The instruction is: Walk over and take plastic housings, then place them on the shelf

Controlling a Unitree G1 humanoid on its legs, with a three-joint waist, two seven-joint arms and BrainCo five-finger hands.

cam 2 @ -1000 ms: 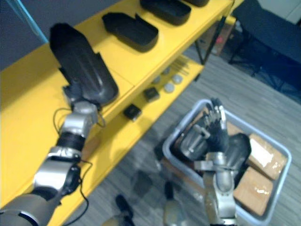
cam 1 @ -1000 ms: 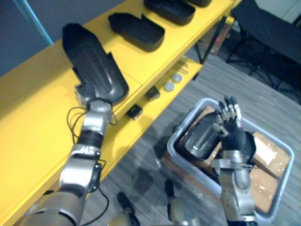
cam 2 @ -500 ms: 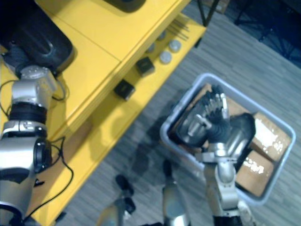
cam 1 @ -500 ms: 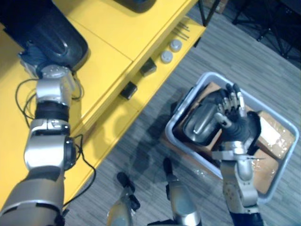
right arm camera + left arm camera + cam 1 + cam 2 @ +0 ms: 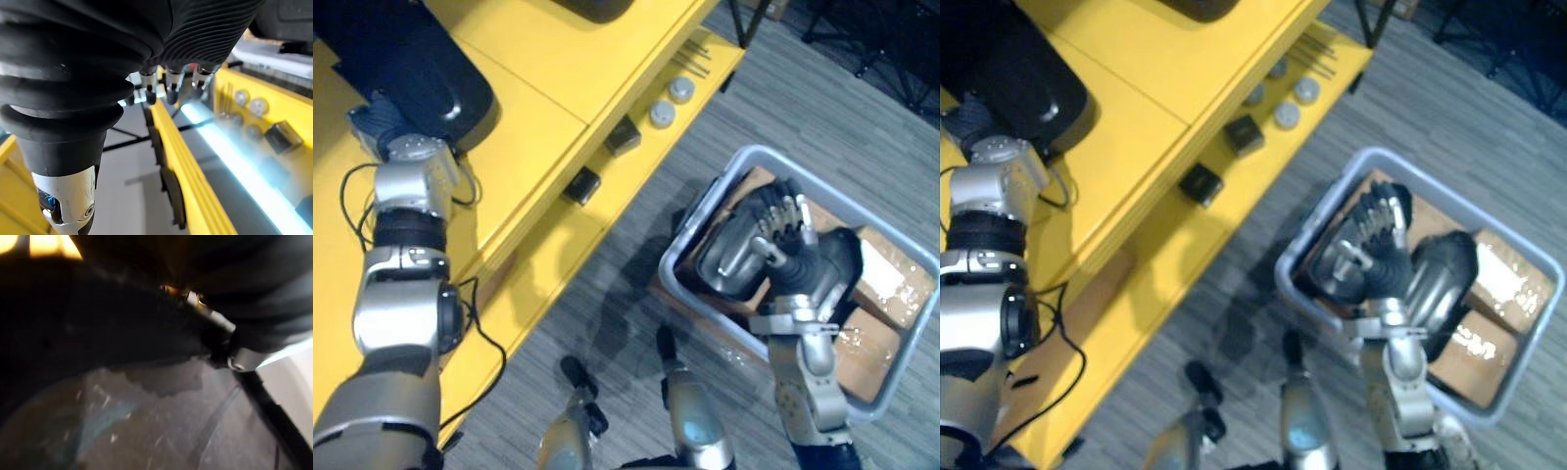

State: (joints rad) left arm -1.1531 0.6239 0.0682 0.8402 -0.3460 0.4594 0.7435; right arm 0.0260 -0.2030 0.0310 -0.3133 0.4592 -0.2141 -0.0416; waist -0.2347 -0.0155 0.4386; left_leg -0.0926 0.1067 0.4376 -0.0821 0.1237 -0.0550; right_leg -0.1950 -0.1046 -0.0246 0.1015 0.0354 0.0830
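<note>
Here, the shelf housing (image 5: 421,73) looks placed; the bin housing (image 5: 729,257) seems to come next.
At ten o'clock the left hand (image 5: 374,122) has its fingers hidden under the shelf housing on the yellow shelf (image 5: 538,147); its grip cannot be told. At four o'clock the right hand (image 5: 793,250), loose-fingered and empty, hovers over the bin housing in the grey bin (image 5: 703,208). Likely next: the left hand opens and draws back. No legible writing.
</note>
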